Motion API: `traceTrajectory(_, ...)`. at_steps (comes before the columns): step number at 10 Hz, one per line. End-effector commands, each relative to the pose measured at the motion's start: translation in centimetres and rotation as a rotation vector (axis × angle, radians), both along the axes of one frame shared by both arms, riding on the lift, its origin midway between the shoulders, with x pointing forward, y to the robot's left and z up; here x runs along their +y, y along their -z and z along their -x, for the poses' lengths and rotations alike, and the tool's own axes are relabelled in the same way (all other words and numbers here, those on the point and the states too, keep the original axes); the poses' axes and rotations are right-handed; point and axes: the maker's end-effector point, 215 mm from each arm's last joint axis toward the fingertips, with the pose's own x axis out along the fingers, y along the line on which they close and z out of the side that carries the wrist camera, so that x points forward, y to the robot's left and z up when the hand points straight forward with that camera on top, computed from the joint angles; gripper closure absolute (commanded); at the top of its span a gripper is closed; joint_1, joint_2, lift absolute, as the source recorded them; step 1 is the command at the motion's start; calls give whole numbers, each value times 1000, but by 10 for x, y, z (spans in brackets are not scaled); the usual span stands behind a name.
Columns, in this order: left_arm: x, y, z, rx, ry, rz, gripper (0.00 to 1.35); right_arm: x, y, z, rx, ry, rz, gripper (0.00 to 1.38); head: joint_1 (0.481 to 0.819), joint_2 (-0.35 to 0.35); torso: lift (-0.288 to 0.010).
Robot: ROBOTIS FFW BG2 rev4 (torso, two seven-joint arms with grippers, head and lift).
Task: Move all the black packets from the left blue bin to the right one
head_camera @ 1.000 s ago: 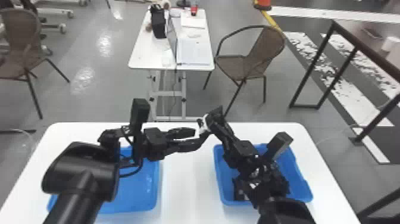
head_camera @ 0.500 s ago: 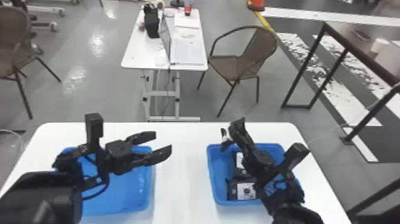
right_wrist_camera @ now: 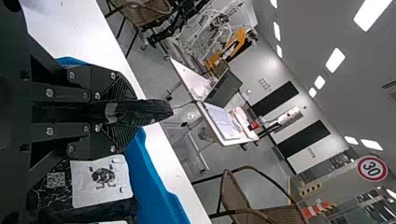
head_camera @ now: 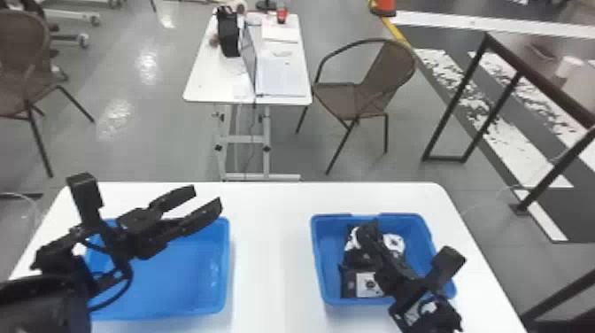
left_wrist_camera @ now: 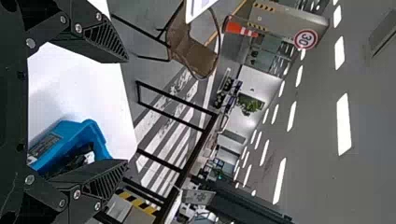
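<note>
My left gripper (head_camera: 207,198) is open above the left blue bin (head_camera: 225,261), whose bare blue floor shows beside the arm; in the left wrist view nothing lies between the fingers of the left gripper (left_wrist_camera: 127,113). Over the right blue bin (head_camera: 317,261) is my right gripper (head_camera: 374,234), pointing inward. The right wrist view has the right gripper (right_wrist_camera: 135,112) shut on a black packet (right_wrist_camera: 156,112), seen edge-on. Black packets (head_camera: 369,284) with white labels lie in the right bin, partly hidden by the right arm; one packet (right_wrist_camera: 100,182) lies beside the gripper in the right wrist view.
Both bins stand on a white table (head_camera: 270,248), with bare tabletop between them. Beyond its far edge are a second table (head_camera: 201,86) with a laptop, a wicker chair (head_camera: 341,95) and a dark metal frame (head_camera: 460,97).
The left gripper has drawn back leftward from the middle, where both grippers met at the packet, and is now open. The right gripper has swung over the right bin with the packet.
</note>
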Motion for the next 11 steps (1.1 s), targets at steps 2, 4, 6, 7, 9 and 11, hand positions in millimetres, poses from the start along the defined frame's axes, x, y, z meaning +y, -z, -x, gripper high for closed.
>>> traceTrajectory(2, 15, -5, 2, -20, -49, 13, 303, -32, -7, -4, -3, 26, 136, 211, 695, -123, 0)
traceTrajectory(4, 17, -8, 7, -22, -61, 38, 303, -56, -30, 5, -28, 72, 291, 117, 695, -140, 0)
traceTrajectory(6, 33, -19, 13, -86, -102, -51, 303, -43, -72, 30, -118, 47, 438, 136, 695, -161, 0)
traceTrajectory(7, 49, -23, 21, -125, -163, -89, 303, -28, -97, 47, -158, 59, 495, 134, 695, -147, 0)
traceTrajectory(9, 89, -23, 44, -190, -290, -228, 303, -22, -136, 76, -244, 66, 544, 136, 695, -100, 0)
traceTrajectory(11, 113, -2, 73, -190, -333, -310, 303, -22, -155, 106, -259, 70, 539, 137, 695, -56, 0)
